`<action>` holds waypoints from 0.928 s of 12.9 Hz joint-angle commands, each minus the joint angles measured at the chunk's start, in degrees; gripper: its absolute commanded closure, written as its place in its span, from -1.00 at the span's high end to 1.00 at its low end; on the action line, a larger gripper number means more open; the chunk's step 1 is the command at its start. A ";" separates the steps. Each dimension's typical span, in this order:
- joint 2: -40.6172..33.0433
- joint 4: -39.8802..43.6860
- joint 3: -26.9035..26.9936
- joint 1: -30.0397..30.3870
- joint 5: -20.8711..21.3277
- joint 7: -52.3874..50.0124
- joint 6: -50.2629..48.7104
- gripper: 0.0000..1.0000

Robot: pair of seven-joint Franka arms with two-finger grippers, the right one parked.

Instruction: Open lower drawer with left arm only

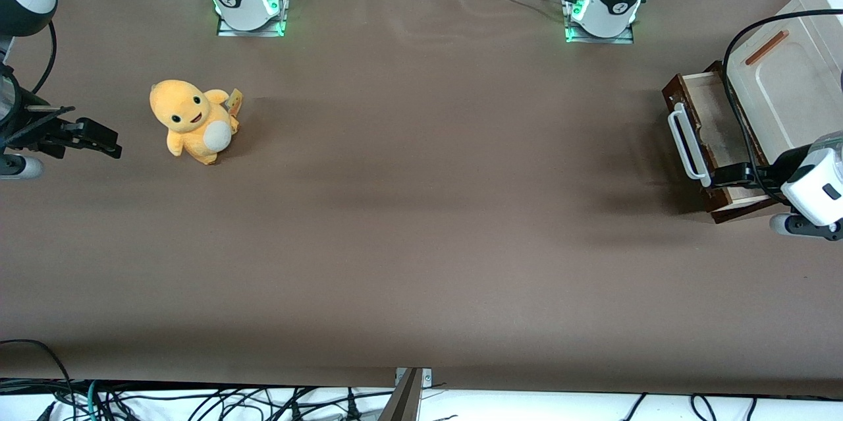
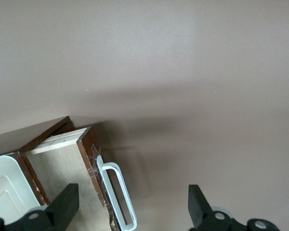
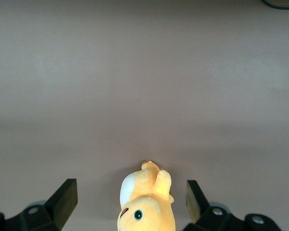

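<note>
A: In the front view, where is the drawer?

B: At the working arm's end of the table, pulled out from under the cream panel. Its front is dark brown wood, with a smooth white loop handle across it; the inside is pale and flat.

A: And the gripper?

B: Small and black, on the white left arm, above the drawer's nearer end, just beside the handle.

A: The left wrist view?

B: The fingers stand wide apart, holding nothing. One is over the pale inside of the drawer, the other over bare brown table; the handle lies between them.

A: The right wrist view?

B: A soft yellow plush toy with a white belly lies on the matte brown surface.
</note>
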 commanded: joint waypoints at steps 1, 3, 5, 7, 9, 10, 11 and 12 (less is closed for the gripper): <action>-1.70 -1.71 -0.11 -0.18 -1.03 0.16 -0.55 1.00; -1.70 -1.71 -0.02 -0.18 -0.86 0.16 -1.25 1.00; -1.70 -1.62 -0.02 -0.18 -0.42 0.16 -1.17 1.00; -1.79 -1.62 -0.02 -0.09 -0.51 0.25 -1.17 1.00; -1.97 -1.62 -0.02 0.17 -0.86 0.25 -1.17 1.00; -1.97 -1.71 -0.02 0.17 -0.95 0.25 -1.17 1.00; -1.97 -1.71 -0.02 0.26 -0.95 0.34 -0.99 1.00; -2.14 -1.80 -0.02 0.26 -0.95 0.42 -0.99 1.00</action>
